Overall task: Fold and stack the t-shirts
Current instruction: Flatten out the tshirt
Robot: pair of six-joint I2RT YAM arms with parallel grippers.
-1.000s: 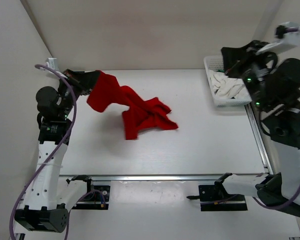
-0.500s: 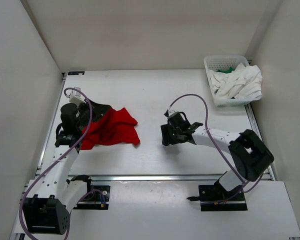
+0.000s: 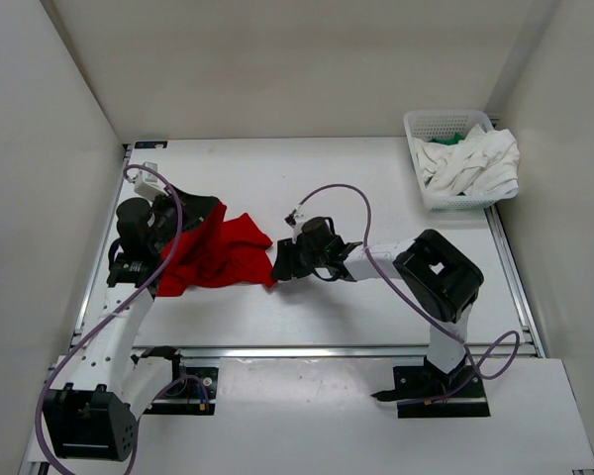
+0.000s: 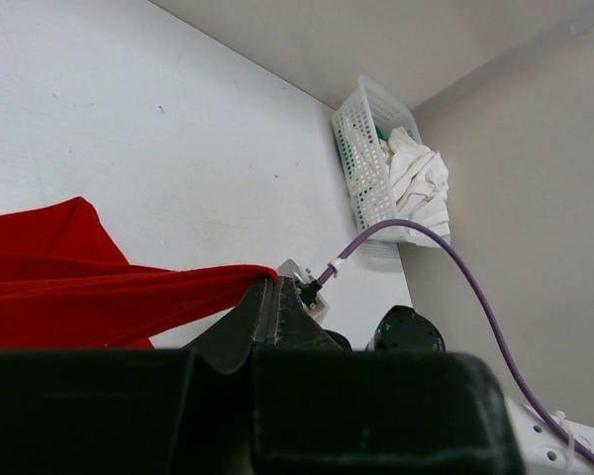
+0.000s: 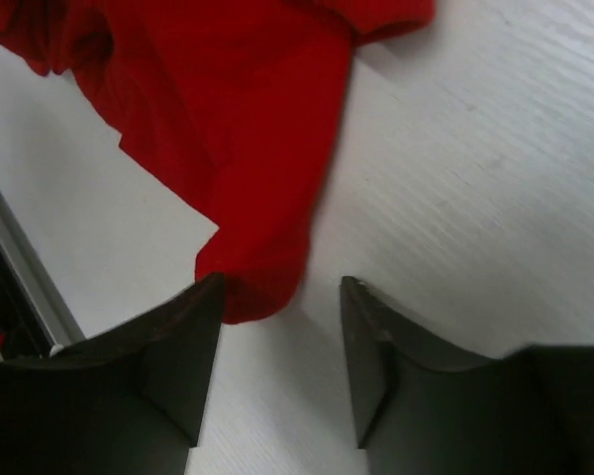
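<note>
Top view: the red t-shirt [image 3: 223, 255] is seen crumpled on the left half of the table [image 3: 376, 188], well apart from the white mesh basket [image 3: 422, 123] at the far right corner. The white t-shirt [image 3: 472, 164] is piled in the basket and hangs over its right rim; a bit of the green t-shirt [image 3: 454, 140] is seen under it at the far side. The left gripper [image 3: 198, 216] is closed on the far left part of the red t-shirt, which is lifted high there. The right gripper [image 3: 281, 263] is lowered at the shirt's near right corner, touching or just beside it. Left wrist view: the red t-shirt [image 4: 79, 287] is pulled in a taut fold into the left gripper [image 4: 265, 297], the jaws pinched on the cloth with no gap seen. The basket [image 4: 361, 153] with the white t-shirt [image 4: 416, 183] is seen far off by the wall, and a purple cable [image 4: 426, 237] is arched across. Right wrist view: the right gripper [image 5: 277, 302] is about half open and closing, nothing gripped; one finger [image 5: 178, 346] is set left and the other right of a corner of the red t-shirt [image 5: 228, 119]. The corner tip is lying on the table [image 5: 475, 198] between the jaws, touching or just beside the left finger and apart from the right one.
</note>
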